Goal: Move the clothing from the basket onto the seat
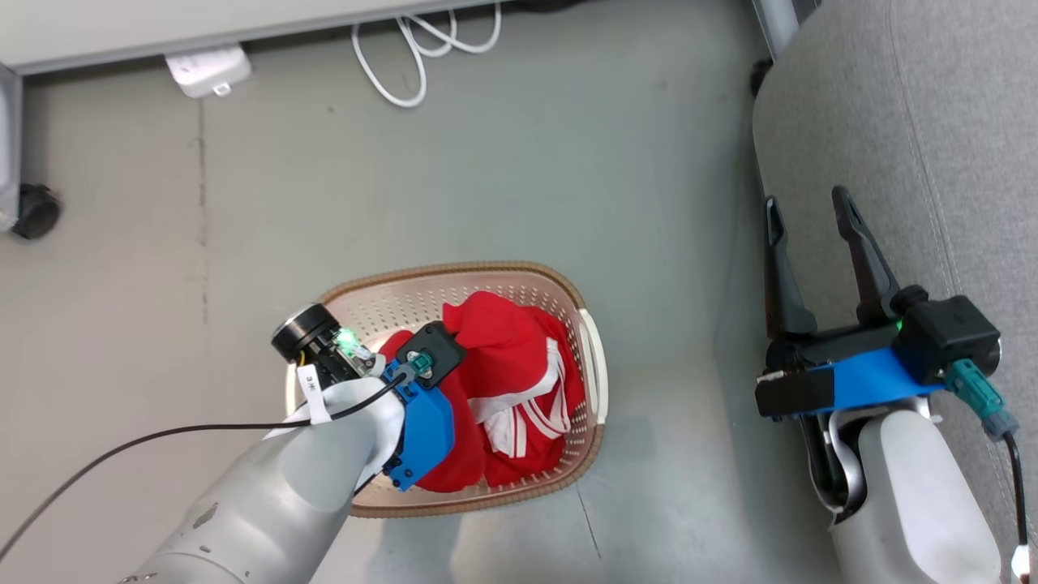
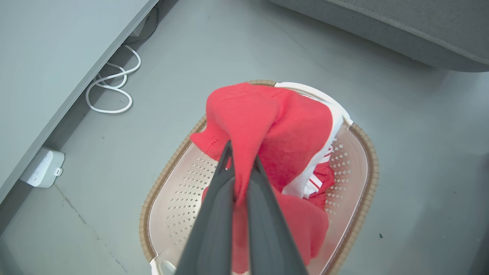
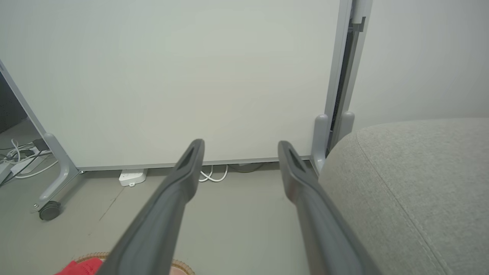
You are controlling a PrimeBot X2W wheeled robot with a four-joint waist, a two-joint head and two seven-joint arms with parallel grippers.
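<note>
A grey floor (image 1: 568, 162) runs to a pale wall panel with a white power strip (image 1: 207, 71) at its foot. On it the basket (image 1: 454, 270) stands to the left of the seat (image 1: 932, 122), apart from it. The clothing (image 1: 519, 357) lies heaped in the basket, mostly on the side nearer the seat. The left hand (image 2: 241, 152) is over the basket, fingers pressed together on a fold of the red cloth held above the heap. The right hand (image 1: 805, 199) hangs spread and empty just beside the seat's edge.

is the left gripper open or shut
Shut: the left gripper pinches a fold of the red clothing between its fingers, above the basket.
</note>
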